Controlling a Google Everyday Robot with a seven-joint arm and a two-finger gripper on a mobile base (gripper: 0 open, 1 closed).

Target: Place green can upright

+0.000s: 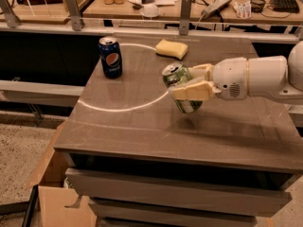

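The green can (pixel 179 86) is a shiny light-green soda can with a silver pull-tab top, near the middle of the brown table top (pixel 142 126). It tilts a little, top toward the upper left. My gripper (pixel 188 82) reaches in from the right on a white arm and is shut on the green can, one cream finger (pixel 193 91) across its front and the other behind it. Whether the can's base touches the table I cannot tell.
A dark blue Pepsi can (pixel 110 56) stands upright at the back left of the table. A yellow sponge (pixel 172 48) lies at the back middle. A cardboard box (pixel 57 197) sits on the floor at the left. A cluttered desk runs behind a rail.
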